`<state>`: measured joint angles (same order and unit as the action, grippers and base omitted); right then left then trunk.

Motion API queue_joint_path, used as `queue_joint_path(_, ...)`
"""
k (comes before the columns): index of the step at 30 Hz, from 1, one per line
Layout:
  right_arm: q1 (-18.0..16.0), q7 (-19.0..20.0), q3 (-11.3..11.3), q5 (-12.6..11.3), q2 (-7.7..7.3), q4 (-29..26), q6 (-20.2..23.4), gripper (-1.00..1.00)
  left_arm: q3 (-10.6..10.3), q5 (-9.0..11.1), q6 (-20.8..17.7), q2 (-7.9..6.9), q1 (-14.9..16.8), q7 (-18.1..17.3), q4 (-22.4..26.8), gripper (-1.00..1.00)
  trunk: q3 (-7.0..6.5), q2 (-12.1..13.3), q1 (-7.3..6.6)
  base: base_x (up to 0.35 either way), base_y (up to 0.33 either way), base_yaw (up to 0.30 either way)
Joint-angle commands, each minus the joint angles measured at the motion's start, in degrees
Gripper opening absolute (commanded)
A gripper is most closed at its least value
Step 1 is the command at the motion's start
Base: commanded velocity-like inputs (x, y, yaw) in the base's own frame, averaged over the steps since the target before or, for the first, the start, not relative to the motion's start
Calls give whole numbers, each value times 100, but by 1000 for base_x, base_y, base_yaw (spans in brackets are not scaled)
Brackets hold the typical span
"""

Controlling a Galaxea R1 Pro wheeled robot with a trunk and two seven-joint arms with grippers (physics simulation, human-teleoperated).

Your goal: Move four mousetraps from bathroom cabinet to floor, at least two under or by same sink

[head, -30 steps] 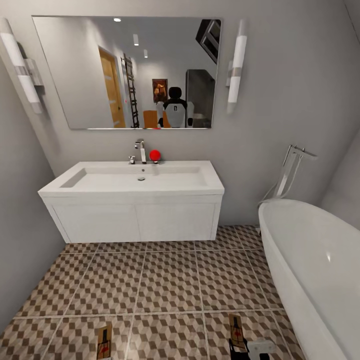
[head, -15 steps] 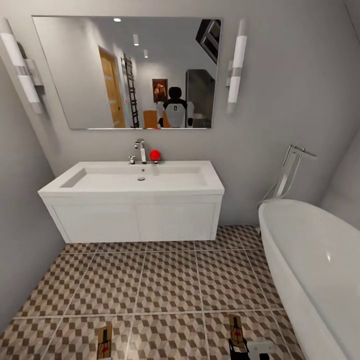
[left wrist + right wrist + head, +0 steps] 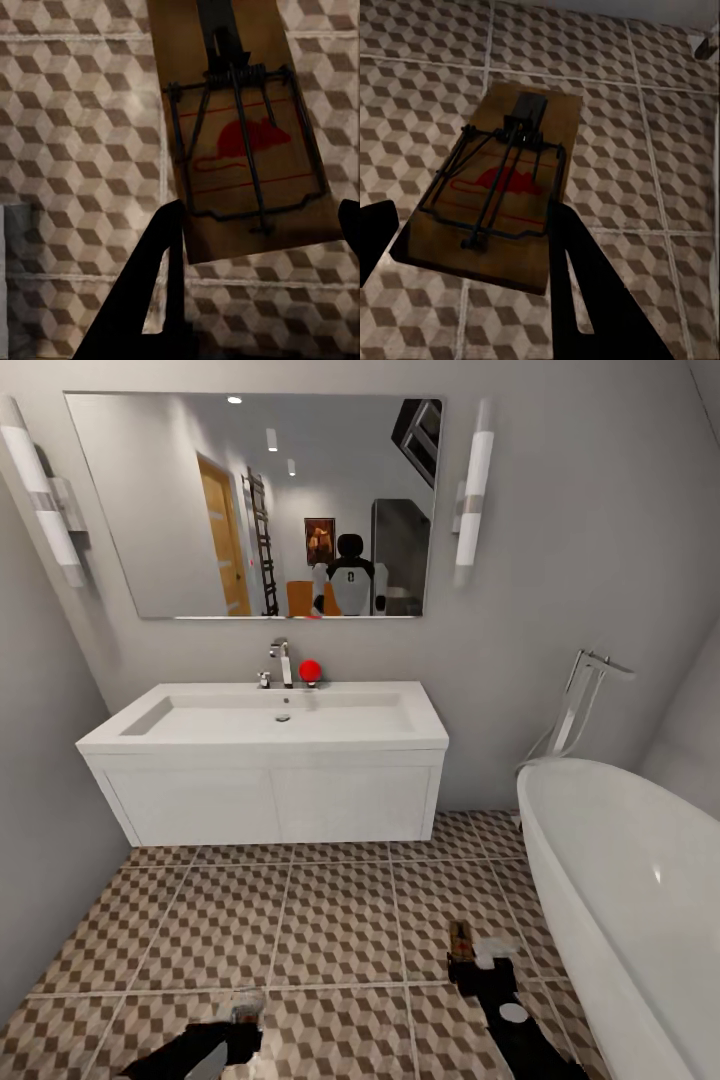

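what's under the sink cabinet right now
Only bare floor shows in front of the white sink cabinet. Its front hides whatever lies beneath. Each gripper holds a mousetrap.

Both arms over tiled floor

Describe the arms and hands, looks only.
Both arms are black with pale grey-white parts. The right arm bears a round white disc marking, and its hand has a whitish tip. The left hand ends in a light grey piece. In the wrist views the fingers are flat, tapering black blades. No cables visible.
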<state>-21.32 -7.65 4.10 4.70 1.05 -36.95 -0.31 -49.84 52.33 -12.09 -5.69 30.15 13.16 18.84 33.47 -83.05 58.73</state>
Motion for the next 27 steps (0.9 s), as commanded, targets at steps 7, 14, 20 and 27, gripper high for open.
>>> queue_joint_path(7, -1045, -419, 16, 35, 446, -86, 1126, -100, -26, 49, -1620, 77, 1311, 645, 535, -100, 8, -3, 0, 0, 0, 0)
queue_joint_path(14, -1513, -751, 26, 16, 843, 353, 1579, -100, 59, 49, -2164, 327, 1811, 822, 363, -100, 8, -3, 0, 0, 0, 0)
queue_joint_path(20, -1540, -765, 38, 14, 894, 799, 878, -100, 44, 49, -1476, 391, 1831, 812, 118, -100, 8, -3, 0, 0, 0, 0)
queue_joint_path(27, -1542, -773, 39, 22, 894, 856, 709, -100, 46, 49, -1191, 408, 1837, 813, 136, -100, 8, -3, 0, 0, 0, 0)
